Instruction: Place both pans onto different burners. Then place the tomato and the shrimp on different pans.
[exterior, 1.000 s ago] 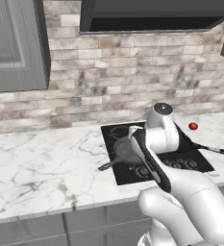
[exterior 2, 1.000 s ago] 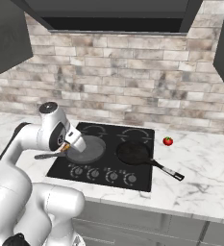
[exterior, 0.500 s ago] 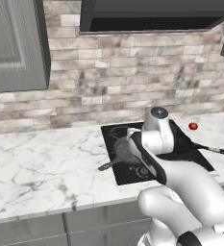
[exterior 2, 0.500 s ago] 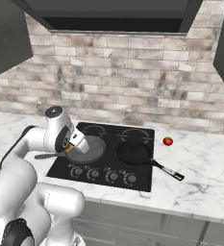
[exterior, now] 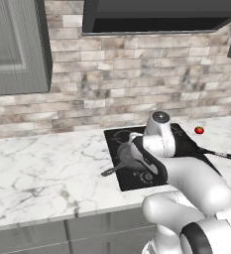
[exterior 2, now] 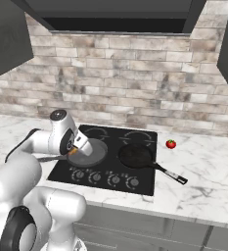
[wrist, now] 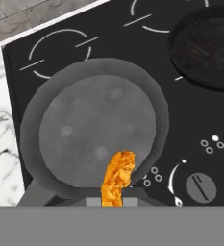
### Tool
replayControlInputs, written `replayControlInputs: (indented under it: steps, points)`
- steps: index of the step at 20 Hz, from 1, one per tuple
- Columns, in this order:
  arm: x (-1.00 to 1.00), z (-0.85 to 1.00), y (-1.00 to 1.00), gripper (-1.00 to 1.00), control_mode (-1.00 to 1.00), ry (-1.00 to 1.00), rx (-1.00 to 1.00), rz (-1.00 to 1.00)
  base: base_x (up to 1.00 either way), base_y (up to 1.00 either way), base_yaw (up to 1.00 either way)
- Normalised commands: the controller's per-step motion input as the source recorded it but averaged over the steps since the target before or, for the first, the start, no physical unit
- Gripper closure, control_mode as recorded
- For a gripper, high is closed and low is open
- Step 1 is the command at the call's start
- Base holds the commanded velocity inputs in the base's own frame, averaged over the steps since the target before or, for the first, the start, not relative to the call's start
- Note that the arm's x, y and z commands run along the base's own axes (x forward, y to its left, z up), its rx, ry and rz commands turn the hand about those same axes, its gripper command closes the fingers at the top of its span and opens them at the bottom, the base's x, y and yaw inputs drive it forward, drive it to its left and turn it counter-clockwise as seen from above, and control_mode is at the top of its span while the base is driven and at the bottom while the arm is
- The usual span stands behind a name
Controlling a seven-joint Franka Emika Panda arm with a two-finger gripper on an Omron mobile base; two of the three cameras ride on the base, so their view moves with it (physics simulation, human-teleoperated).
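Note:
My gripper (exterior 2: 74, 151) is shut on the orange shrimp (wrist: 116, 177), which hangs just above the near rim of the dark grey skillet (wrist: 96, 127). This skillet (exterior 2: 94, 152) sits on the front-left burner of the black cooktop (exterior 2: 145, 181), its handle (exterior: 111, 171) pointing left. To its right, on another burner, is the blacker pan (exterior 2: 135, 156) with its long thin handle (exterior: 216, 153). The pan (wrist: 207, 45) holds nothing. A red tomato (exterior 2: 171, 144) lies on the marble counter right of the cooktop, and it also appears as a small tomato (exterior: 199, 130) in the left base view.
A free burner ring (wrist: 60, 45) lies behind the skillet. Round knobs (wrist: 200, 187) line the cooktop's front edge. A brick wall and a range hood (exterior 2: 115, 19) stand behind and above. White marble counter (exterior: 42, 173) stretches to the left.
The hand has shifted slightly right and down over the grey skillet with the shrimp still in its grip. Pans and tomato stay put.

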Motion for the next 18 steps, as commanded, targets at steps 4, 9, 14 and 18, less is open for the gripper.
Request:
replayControlInputs:
  steps: [4,9,14,18]
  points:
    - [0.13,-0.25,0.01,1.00,-1.00,0.00,0.00,0.00,0.00,0.00,0.00]
    - [0.15,-0.26,0.00,1.00,-1.00,0.00,0.00,0.00,0.00,0.00,0.00]
    - [0.18,-0.25,0.01,1.00,-1.00,0.00,0.00,0.00,0.00,0.00,0.00]
    - [0.21,-0.23,0.00,1.00,-1.00,0.00,0.00,0.00,0.00,0.00,0.00]
